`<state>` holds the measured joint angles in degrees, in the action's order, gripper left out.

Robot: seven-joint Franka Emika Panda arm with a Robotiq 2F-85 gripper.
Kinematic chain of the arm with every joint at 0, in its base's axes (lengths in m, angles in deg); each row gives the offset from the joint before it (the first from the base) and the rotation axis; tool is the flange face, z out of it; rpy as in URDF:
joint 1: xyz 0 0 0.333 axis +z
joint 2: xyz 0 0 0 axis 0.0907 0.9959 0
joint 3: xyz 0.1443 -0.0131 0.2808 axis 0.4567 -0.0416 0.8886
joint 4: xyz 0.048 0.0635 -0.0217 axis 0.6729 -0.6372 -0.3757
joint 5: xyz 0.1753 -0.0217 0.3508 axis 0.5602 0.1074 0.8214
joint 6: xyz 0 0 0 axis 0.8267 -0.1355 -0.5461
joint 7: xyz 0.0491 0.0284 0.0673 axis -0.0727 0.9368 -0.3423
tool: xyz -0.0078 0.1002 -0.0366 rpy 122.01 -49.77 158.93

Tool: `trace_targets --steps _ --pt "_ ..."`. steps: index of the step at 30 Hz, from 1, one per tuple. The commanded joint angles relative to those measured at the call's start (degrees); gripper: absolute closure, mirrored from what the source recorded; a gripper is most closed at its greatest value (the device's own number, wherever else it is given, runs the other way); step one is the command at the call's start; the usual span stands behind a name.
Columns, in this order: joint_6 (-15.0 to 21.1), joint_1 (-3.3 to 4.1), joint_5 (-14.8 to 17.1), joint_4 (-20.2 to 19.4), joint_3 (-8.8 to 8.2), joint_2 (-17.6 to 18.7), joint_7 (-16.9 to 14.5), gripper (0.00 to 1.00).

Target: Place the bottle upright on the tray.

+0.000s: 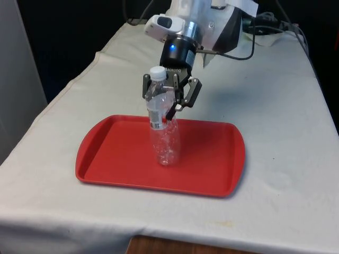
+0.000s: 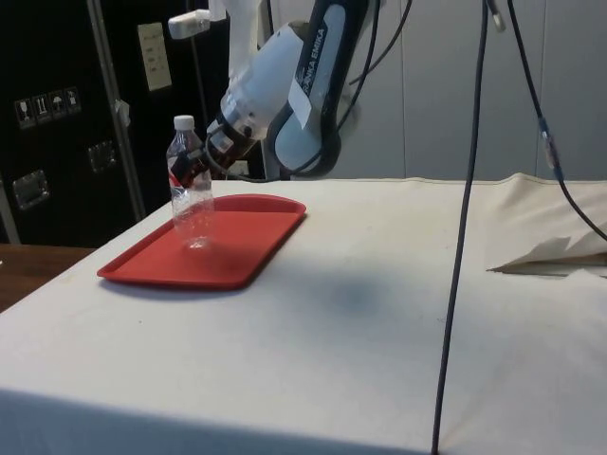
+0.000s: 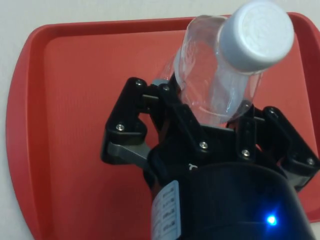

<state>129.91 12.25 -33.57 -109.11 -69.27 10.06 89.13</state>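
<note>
I see my gripper at frame centre, fingers closed around the bottle just below its cap, bottle upright, base resting mid-tray, worktop around

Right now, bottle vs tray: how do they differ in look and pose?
The bottle is clear plastic with a white cap; the tray is solid red. The bottle stands upright and tall; the tray lies flat and wide on the white cloth. The claw grips the bottle near its upper part; nothing grips the tray. Shared: the bottle's base appears to rest on the tray, near its middle.
</note>
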Motion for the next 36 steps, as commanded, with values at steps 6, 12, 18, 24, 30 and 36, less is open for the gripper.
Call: trace_targets --steps 6,12,18,24,30,36 --pt "0.4 -0.52 -0.3 0.9 0.34 0.6 0.9 0.65" --pt "0.2 -0.17 -0.1 0.9 -0.06 0.6 0.7 0.65" --pt "-0.1 -0.06 -0.1 0.9 -0.23 0.6 0.6 0.65" --pt "-1.0 -0.17 -0.2 1.4 0.00 0.7 0.7 0.65" --pt "-2.8 -0.52 -0.5 1.8 0.34 0.4 1.0 0.65" --pt "-3.8 -0.46 -0.5 1.8 0.11 -0.2 1.1 0.65"
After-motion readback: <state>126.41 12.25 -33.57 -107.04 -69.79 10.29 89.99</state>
